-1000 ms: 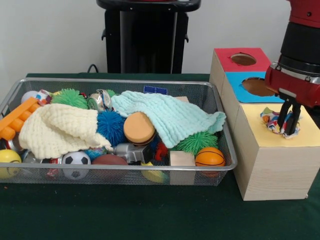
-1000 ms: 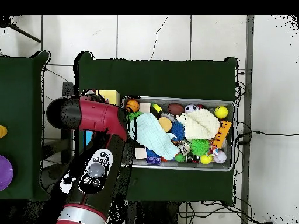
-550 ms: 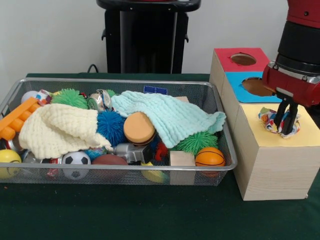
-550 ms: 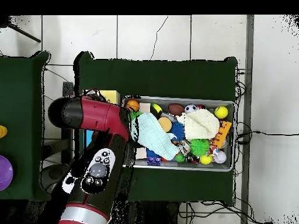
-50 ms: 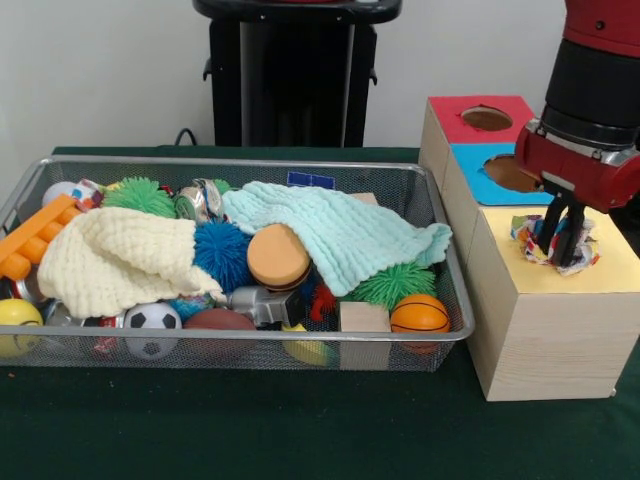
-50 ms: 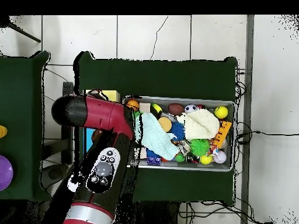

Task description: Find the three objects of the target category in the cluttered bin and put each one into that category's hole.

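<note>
My gripper hangs over the yellow-topped box at the right in the front view, shut on a crumpled multicoloured cloth bundle. The bundle sits at or just above the yellow top; that box's hole is hidden behind it. Behind stand the blue-topped box and the red-topped box, each with a round hole. The wire bin to the left holds several balls, spiky balls, a cream cloth and a mint cloth. In the overhead view the arm covers the gripper and boxes.
A basketball, a wooden block, a soccer ball and an orange toy brick lie in the bin. In the overhead view the bin sits right of the arm, on green cloth.
The gripper has moved slightly left over the yellow top, carrying the cloth bundle along. The bin's contents have not moved.
</note>
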Controlling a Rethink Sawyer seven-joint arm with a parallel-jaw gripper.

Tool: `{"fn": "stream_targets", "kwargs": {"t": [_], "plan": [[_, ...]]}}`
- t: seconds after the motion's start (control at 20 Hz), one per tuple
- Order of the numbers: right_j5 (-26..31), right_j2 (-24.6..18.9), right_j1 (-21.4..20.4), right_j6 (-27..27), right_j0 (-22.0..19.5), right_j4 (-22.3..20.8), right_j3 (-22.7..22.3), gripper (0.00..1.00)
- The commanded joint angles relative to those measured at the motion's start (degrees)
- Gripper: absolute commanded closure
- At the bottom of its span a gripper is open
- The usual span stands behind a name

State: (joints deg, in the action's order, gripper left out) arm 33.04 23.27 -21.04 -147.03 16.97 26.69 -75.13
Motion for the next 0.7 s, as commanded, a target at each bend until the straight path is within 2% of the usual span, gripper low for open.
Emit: {"fn": "stream_targets", "kwargs": {"t": [0.05,0.35,0.4,0.7], "plan": [[7.57,-8.78,2.43,0.85,-6.4,-2.37,-9.94,1.0],[6.65,-9.75,0.89,2.08,-7.57,-4.48,-10.72,1.0],[6.33,-10.53,0.67,2.09,-8.08,-4.71,-10.89,0.0],[5.21,-10.58,0.64,0.71,-7.96,-4.65,-11.09,0.0]]}}
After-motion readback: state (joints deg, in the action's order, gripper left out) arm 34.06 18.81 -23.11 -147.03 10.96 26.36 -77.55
